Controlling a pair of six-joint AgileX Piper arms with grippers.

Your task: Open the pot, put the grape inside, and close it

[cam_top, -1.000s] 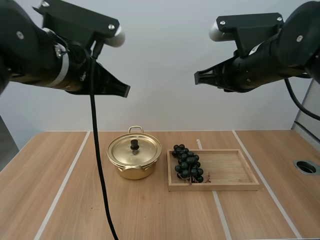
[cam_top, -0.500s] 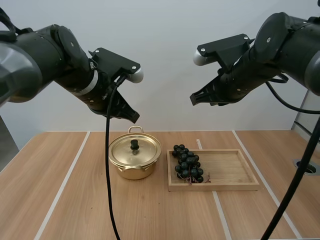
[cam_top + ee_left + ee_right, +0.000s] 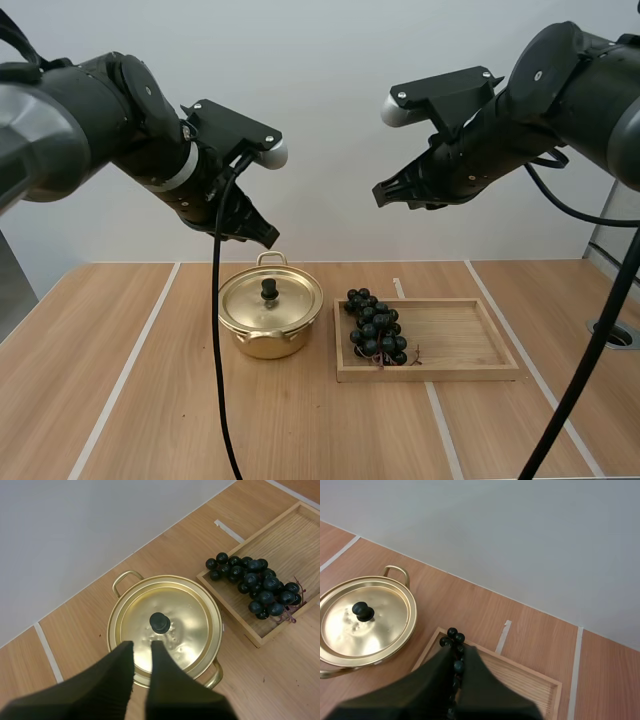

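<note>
Pot (image 3: 264, 346) – v. shiny gold metal; tray (image 3: 462, 342) – matt wood; grapes (image 3: 376, 330) glossy.

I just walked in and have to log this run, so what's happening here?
Two robot arms hang above the table, and neither is holding anything. The left end effector hovers over the gold pot, close to the black knob of its lid, which is on. The right end effector hovers above the bunch of grapes, which lies at the pot-side end of the wooden tray. Opening, loading and closing are all yet to come.
</note>
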